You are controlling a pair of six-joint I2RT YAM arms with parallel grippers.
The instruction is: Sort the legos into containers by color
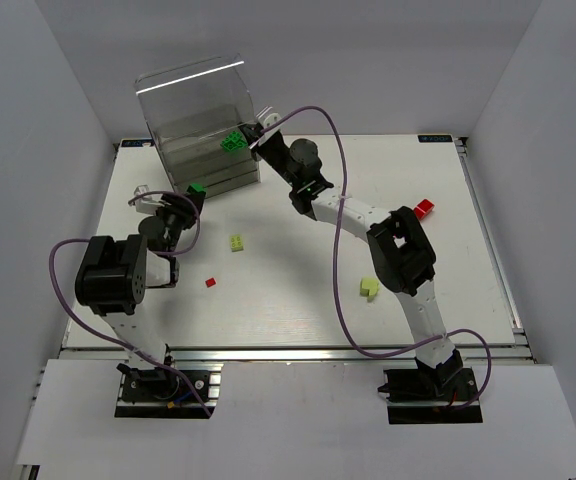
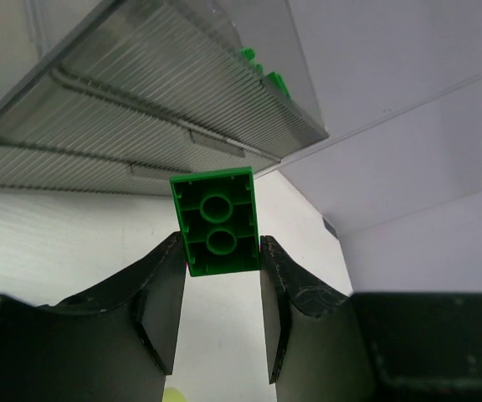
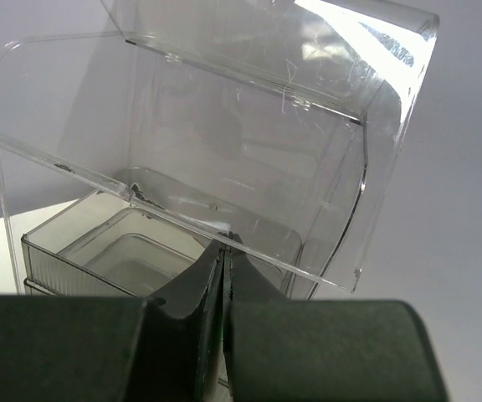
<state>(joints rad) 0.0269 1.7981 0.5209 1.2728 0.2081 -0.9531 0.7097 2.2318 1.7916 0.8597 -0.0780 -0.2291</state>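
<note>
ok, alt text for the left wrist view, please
A green brick, hollow underside facing the camera, is pinched upright by the black left gripper. Behind it stands the ribbed clear cabinet on the white table, with green bits showing farther back.

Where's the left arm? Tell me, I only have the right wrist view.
Observer: The left gripper is shut on a green brick, in front of the clear cabinet.
Operator: List the loose bricks.
Observer: A yellow-green brick, a second yellow-green brick, a small red brick and a larger red brick.
Operator: Now say what's at my fingertips.
Observer: A bright green brick beside the right gripper, against the cabinet; held or not, I cannot tell.
</note>
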